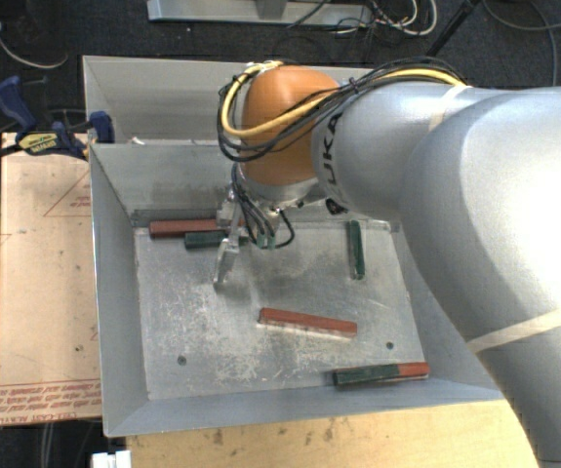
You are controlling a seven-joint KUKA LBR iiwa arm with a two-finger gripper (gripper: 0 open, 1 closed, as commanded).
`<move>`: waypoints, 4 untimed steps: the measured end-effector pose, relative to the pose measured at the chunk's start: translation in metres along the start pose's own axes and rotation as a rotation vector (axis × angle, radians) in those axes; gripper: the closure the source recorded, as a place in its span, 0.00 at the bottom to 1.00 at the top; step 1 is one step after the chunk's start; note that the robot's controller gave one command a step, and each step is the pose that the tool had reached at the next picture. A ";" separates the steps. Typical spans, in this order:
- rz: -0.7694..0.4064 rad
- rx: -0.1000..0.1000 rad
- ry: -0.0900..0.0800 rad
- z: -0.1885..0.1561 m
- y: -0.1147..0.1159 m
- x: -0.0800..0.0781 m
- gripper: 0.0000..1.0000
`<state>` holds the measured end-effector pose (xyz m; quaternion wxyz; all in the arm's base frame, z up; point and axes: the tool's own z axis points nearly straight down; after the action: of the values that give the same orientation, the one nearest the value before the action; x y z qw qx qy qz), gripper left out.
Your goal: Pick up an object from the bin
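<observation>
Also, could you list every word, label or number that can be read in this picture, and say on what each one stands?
"UK": dark letters on the grey arm, near its orange cover; the rest of the word is hidden.
Nothing readable on the sticks in the bin, for example the red-brown stick or the green stick.

The bin (pixel 116 261) is grey sheet metal. Its walls are matt and even, and its floor is dull, scratched and scuffed pale toward the lower left of the frame. The arm (pixel 456 183) has a smooth silver-grey shell with a satin sheen. The orange cover (pixel 280 125) at upper centre looks like smooth, faintly glossy plastic. The cables (pixel 229 105) looped over it have sleek sheaths. The red-brown bar (pixel 307 324) at centre and the dark green stick (pixel 356 250) to its upper right look matt; their material cannot be told.
</observation>
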<state>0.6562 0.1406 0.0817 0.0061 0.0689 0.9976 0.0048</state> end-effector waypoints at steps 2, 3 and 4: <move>0.002 -0.004 -0.025 -0.003 -0.001 -0.006 1.00; -0.001 0.009 0.010 -0.036 0.000 0.008 1.00; -0.010 0.007 0.005 -0.060 0.017 0.003 1.00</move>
<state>0.6549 0.1568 0.1422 0.0034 0.0638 0.9980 0.0015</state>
